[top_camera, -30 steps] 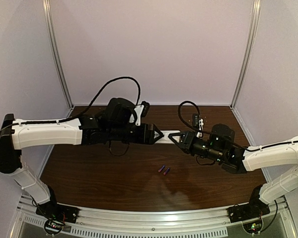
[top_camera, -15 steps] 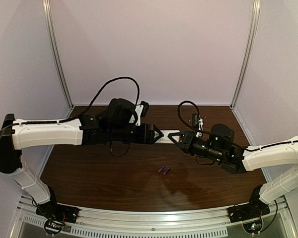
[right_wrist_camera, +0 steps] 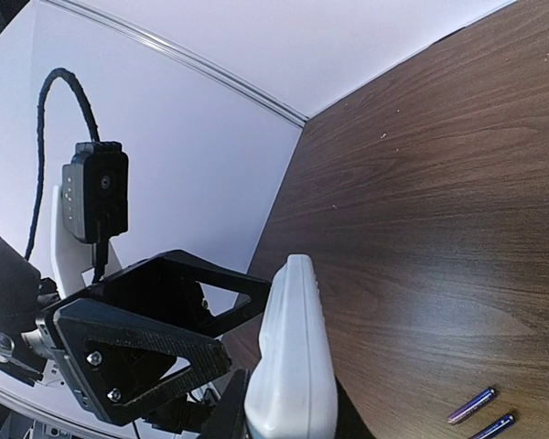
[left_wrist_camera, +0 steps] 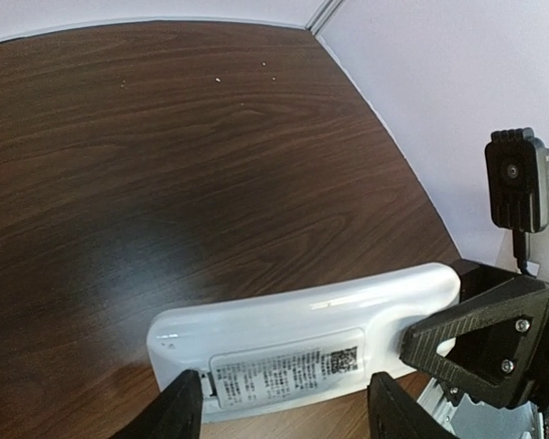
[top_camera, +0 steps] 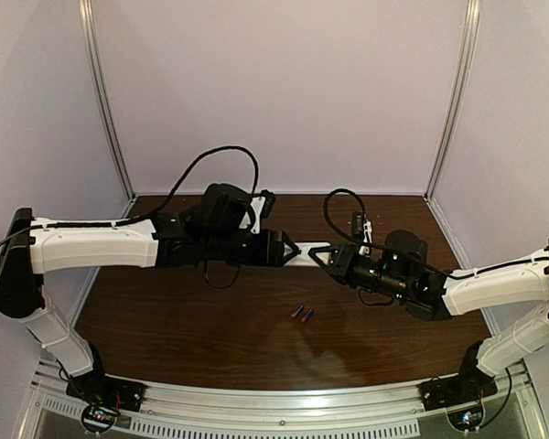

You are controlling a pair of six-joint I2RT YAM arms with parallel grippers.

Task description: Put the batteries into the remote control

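The white remote control [top_camera: 309, 252] hangs above the table between my two grippers. My right gripper [top_camera: 322, 257] is shut on its right end; in the right wrist view [right_wrist_camera: 288, 422] the remote [right_wrist_camera: 293, 357] stands edge-on between the jaws. My left gripper [top_camera: 289, 248] is open. In the left wrist view [left_wrist_camera: 284, 407] its fingers [left_wrist_camera: 178, 410] stand wide apart at the lower edge of the remote's labelled back [left_wrist_camera: 302, 329]. The two purple-blue batteries [top_camera: 301, 313] lie side by side on the table, and also show in the right wrist view [right_wrist_camera: 480, 413].
The dark wooden table [top_camera: 210, 320] is closed in by pale walls and metal corner posts [top_camera: 105, 101]. A metal rail [top_camera: 284, 407] runs along the near edge by the arm bases. The right gripper's black finger [left_wrist_camera: 480, 334] shows at the remote's end.
The right gripper with the remote has shifted slightly left and down. The left gripper has barely moved. The batteries lie where they were.
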